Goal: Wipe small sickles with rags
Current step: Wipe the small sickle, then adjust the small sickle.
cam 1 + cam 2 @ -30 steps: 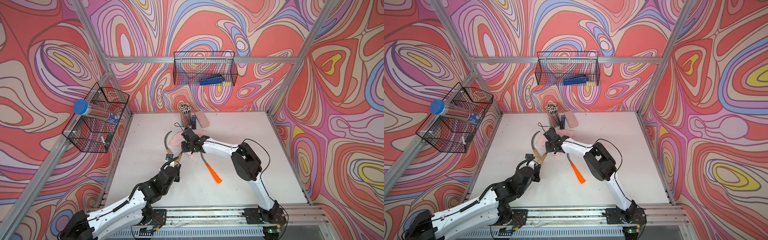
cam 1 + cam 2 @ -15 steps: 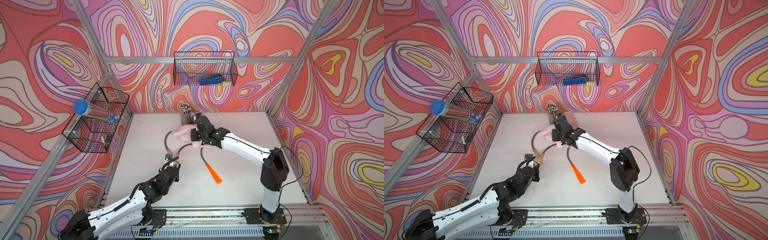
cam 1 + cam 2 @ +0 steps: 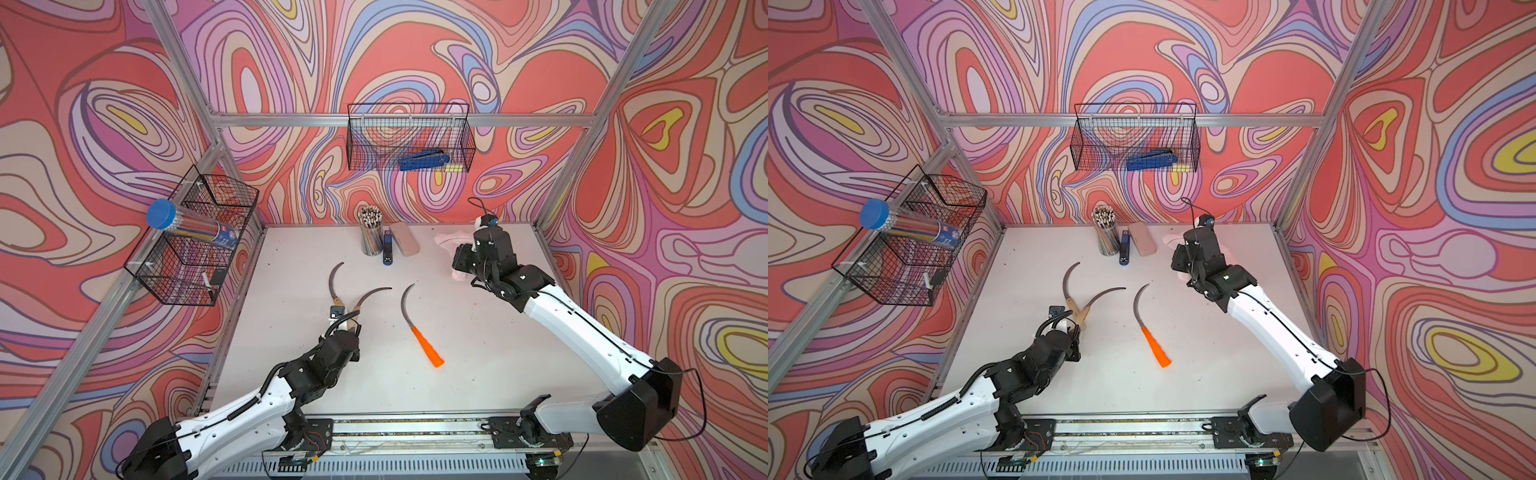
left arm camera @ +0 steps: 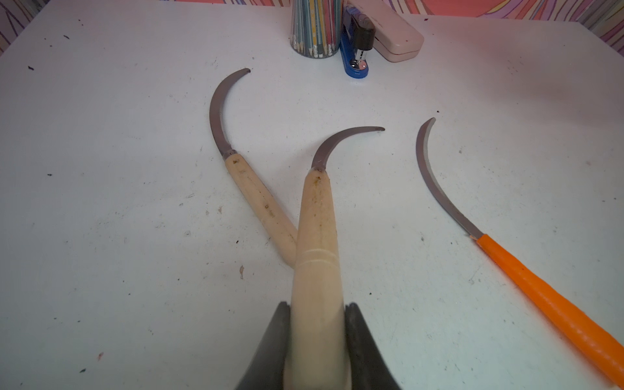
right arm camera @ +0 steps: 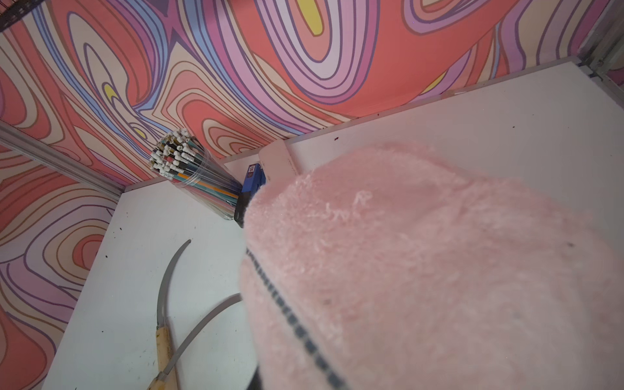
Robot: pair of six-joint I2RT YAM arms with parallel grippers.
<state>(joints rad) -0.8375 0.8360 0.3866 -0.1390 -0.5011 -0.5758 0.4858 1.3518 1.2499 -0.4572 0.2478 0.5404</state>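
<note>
Two small sickles lie on the white table, and a third is held above it. My left gripper (image 4: 317, 324) is shut on the pale wooden handle of the middle sickle (image 3: 371, 294), whose blade curves to the right. Its handle crosses the end of the other wooden-handled sickle (image 3: 335, 280). To the right of both lies the orange-handled sickle (image 3: 420, 330), with nothing touching it. At the back right my right gripper (image 3: 463, 261) is shut on the fuzzy pale-pink rag (image 5: 422, 270). The rag covers its jaws in the right wrist view and shows past the wrist in both top views (image 3: 1170, 239).
A pencil cup (image 3: 371, 232), a blue stapler (image 3: 387, 248) and a smooth pink case (image 3: 404, 244) stand at the back middle. Wire baskets hang on the back wall (image 3: 409, 139) and the left wall (image 3: 195, 241), the latter with a blue-capped tube (image 3: 187, 224).
My right arm has swung the rag away from the sickle blades, past the pencil cup, to the back right. The left gripper has kept its hold on the wooden handle, almost still.
</note>
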